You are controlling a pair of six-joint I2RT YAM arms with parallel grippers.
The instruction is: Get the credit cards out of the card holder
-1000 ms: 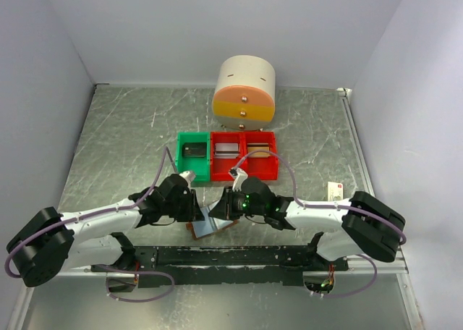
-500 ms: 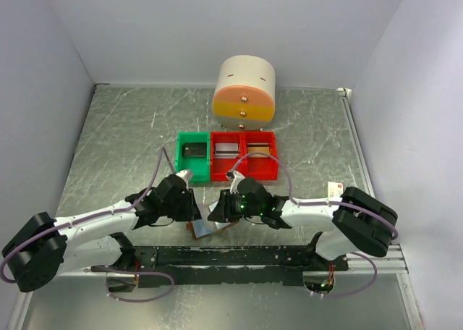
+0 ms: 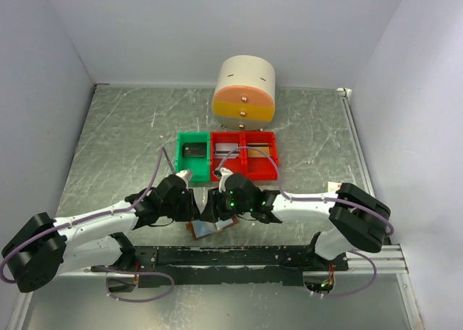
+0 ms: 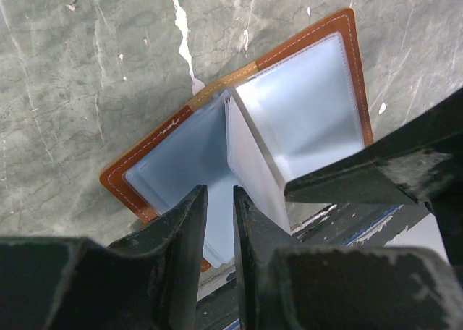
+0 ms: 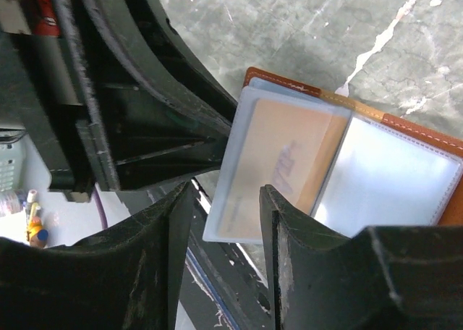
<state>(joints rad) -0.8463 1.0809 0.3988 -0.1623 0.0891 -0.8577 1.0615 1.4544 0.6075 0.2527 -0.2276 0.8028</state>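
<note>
Right end effector (image 5: pixel 226 196) has slid left, jaws parted at the card holder (image 5: pixel 405 178) edge; left end effector (image 4: pixel 217 196) narrow, hold unclear.

We see soft, even overhead light and faint shadows on the table (image 3: pixel 108 142). In wrist views the near foreground blurs dark; the sleeves of the card holder (image 4: pixel 311 106) glare pale.

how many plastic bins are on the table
3, side by side in a row: the green bin on the left, the middle red bin and the right red bin. An arm covers their near edge, but no other bin seems hidden.
</note>
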